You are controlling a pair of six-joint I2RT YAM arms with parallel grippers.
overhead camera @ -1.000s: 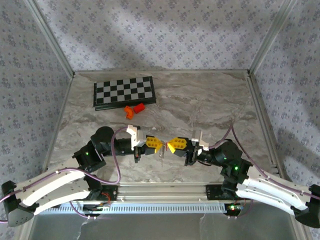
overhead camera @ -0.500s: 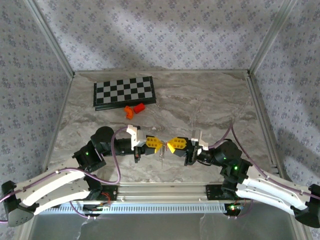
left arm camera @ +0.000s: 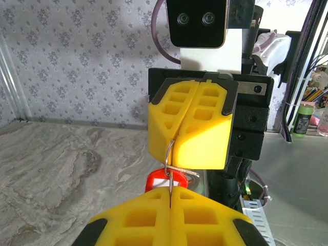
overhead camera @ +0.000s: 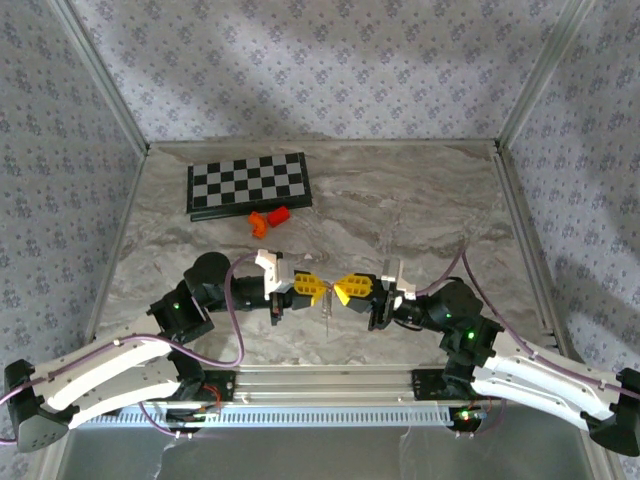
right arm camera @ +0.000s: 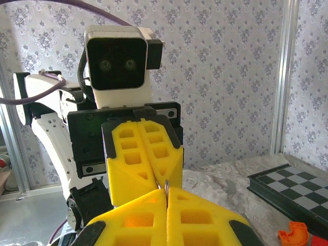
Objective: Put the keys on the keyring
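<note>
**Step in hand (assessed):** a key [left arm camera: 182,171] is being threaded onto the keyring [left arm camera: 163,180]. The work is done in the air, well above the middle of the near edge of the worktop [overhead camera: 420,200], where the two arms meet tip to tip.

**Next move (assessed):** it calls for a very fine slide of the key along the wire ring, with both grips firm and the tips kept in line. A small slip could drop either piece.

**Left fingers [left arm camera: 138,220]:** fully closed, pads together. A thin straight metal edge rises out of their seam. Whether it is ring wire or key blade cannot be told.

**Right fingers [left arm camera: 205,133]:** fully closed likewise. The curved wire of the keyring runs up into their seam. The red tag hangs just below, between the two sets of tips. The flat silver piece taken to be the key lies across the wire beside the tag.
</note>
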